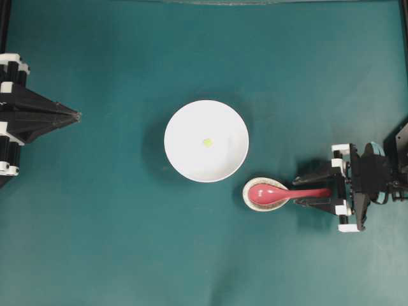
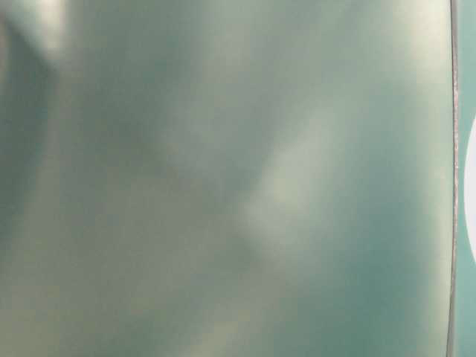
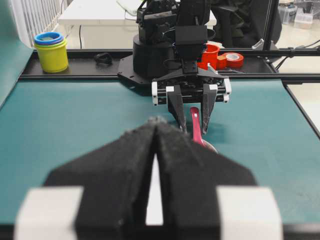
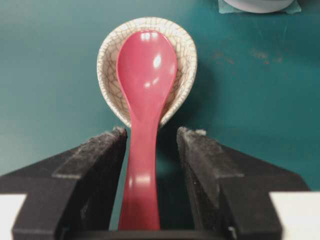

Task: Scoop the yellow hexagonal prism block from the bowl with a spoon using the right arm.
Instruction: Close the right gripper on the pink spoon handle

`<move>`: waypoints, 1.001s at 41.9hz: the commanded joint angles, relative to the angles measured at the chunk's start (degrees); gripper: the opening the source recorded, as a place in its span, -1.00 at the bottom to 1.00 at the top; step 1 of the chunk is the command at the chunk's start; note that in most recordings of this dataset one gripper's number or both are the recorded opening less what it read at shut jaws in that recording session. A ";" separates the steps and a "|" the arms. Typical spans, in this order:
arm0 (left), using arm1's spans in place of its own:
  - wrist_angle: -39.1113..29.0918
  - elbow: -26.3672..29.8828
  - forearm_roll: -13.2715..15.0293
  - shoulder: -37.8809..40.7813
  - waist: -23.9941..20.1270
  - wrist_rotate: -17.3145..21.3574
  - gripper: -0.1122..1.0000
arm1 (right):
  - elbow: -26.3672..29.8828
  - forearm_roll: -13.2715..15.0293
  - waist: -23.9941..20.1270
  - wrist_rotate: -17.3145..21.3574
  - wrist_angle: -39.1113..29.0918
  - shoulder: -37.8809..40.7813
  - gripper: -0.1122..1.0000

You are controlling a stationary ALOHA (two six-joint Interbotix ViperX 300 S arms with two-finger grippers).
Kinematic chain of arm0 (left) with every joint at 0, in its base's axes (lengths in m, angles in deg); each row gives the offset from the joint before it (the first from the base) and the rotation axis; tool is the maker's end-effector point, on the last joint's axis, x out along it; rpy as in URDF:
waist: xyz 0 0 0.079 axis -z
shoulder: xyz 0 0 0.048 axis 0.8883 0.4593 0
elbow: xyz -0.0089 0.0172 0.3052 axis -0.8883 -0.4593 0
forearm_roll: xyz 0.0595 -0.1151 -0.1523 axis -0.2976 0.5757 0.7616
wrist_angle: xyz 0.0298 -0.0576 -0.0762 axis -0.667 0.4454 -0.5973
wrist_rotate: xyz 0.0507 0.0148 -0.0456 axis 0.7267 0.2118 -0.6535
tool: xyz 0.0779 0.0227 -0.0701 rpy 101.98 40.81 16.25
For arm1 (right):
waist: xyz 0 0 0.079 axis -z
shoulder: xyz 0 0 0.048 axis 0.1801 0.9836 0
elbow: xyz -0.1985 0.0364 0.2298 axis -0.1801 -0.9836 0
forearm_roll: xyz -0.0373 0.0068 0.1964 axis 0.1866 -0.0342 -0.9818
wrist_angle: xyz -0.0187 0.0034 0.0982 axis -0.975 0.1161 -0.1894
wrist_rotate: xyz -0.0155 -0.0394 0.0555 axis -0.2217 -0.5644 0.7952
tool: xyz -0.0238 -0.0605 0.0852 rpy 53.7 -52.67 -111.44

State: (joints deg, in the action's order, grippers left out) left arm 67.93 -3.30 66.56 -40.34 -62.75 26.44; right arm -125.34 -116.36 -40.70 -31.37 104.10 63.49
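Observation:
The large white bowl (image 1: 191, 159) stands mid-table with the tiny yellow block (image 1: 207, 142) lying inside it. Right of it, the pink-red spoon (image 1: 268, 193) rests with its scoop in a small crackled beige dish (image 1: 250, 199) and its handle pointing right. My right gripper (image 1: 307, 190) is open, with its two fingers either side of the handle. In the right wrist view the spoon (image 4: 145, 150) runs between the fingers of the right gripper (image 4: 151, 132), with a gap on each side. My left gripper (image 1: 76, 116) is shut and empty at the far left, its tips (image 3: 156, 122) meeting.
The table is covered in a teal mat (image 1: 115, 242). Beyond the far rail in the left wrist view stand stacked yellow and blue cups (image 3: 50, 50) and red tape rolls (image 3: 232, 59). The table-level view is a blurred green haze.

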 commanded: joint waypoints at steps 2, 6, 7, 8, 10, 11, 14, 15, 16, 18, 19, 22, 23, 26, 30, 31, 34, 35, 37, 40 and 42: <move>0.09 0.88 -0.18 0.53 0.09 0.09 -0.80 | 0.09 -0.09 -0.53 0.09 0.26 -0.62 0.15; -0.35 0.88 -0.18 0.53 0.09 0.09 -0.80 | 0.09 -0.09 -0.79 0.09 0.35 -0.62 0.15; -0.35 0.88 -0.18 0.53 0.09 0.09 -0.80 | 0.18 -0.09 -0.70 0.09 0.35 -0.70 0.15; -0.44 0.88 -0.18 0.53 0.00 0.09 -0.81 | 0.18 -0.09 -0.70 0.09 0.44 -0.70 0.15; -0.44 0.88 -0.18 0.53 0.09 0.09 -0.80 | 0.09 -0.09 -0.70 0.09 0.44 -0.62 0.15; -0.44 0.88 -0.18 0.53 0.09 0.09 -0.80 | 0.09 -0.09 -0.79 0.09 0.44 -0.62 0.15; -0.44 0.88 -0.18 0.53 0.09 0.09 -0.80 | 0.09 -0.09 -0.79 0.09 0.26 -0.62 0.15; -0.44 0.88 -0.18 0.53 0.09 0.09 -0.80 | 0.09 -0.09 -0.70 0.09 0.26 -0.62 0.14; -0.44 0.88 -0.18 0.53 0.09 0.09 -0.80 | 0.09 -0.18 -0.79 0.09 0.26 -0.70 0.14; -0.44 0.88 -0.18 0.53 0.09 0.09 -0.80 | 0.18 -0.09 -0.70 0.09 0.35 -0.62 0.12; -0.44 0.88 -0.18 0.53 0.09 0.09 -0.80 | 0.18 -0.09 -0.70 0.09 0.35 -0.70 0.10; -0.44 0.88 -0.18 0.53 0.09 0.09 -0.80 | 0.18 -0.09 -0.70 0.09 0.44 -0.70 -0.01; -0.53 0.88 -0.18 0.53 0.09 0.09 -0.80 | 0.18 -0.09 -0.70 0.09 0.44 -0.70 -0.07; -0.79 0.88 -0.18 0.53 0.09 0.09 -0.80 | 0.09 -0.09 -0.70 0.18 0.44 -1.05 -0.29; -1.32 0.88 -0.18 0.53 0.09 0.09 -0.80 | 0.18 -0.18 -0.70 0.26 0.26 -2.20 -0.38; -1.49 0.88 -0.18 0.44 0.09 0.00 -0.80 | 0.18 -0.09 -0.70 0.26 0.18 -2.55 -0.38; -1.76 0.88 -0.18 0.35 0.09 0.00 -0.80 | 0.09 -0.09 -0.70 0.26 0.00 -3.96 -0.38; -1.85 0.97 -0.18 0.35 0.09 0.00 -0.80 | 0.00 -0.18 -0.70 0.26 -0.09 -4.48 -0.38; -2.11 0.97 -0.18 0.18 0.09 0.00 -0.80 | 0.00 -0.09 -0.70 0.26 -0.70 -6.15 -0.38; -2.11 0.97 -0.18 0.18 0.09 0.00 -0.80 | -0.18 -0.09 -0.53 0.09 -1.93 -8.53 -0.38; -2.11 0.97 -0.18 0.09 0.09 0.09 -0.80 | -0.18 -0.09 -0.18 -0.09 -3.25 -10.28 -0.38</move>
State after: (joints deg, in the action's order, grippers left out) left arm 65.56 -3.30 66.47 -40.43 -62.75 26.44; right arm -125.69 -116.36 -41.14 -31.28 102.08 56.73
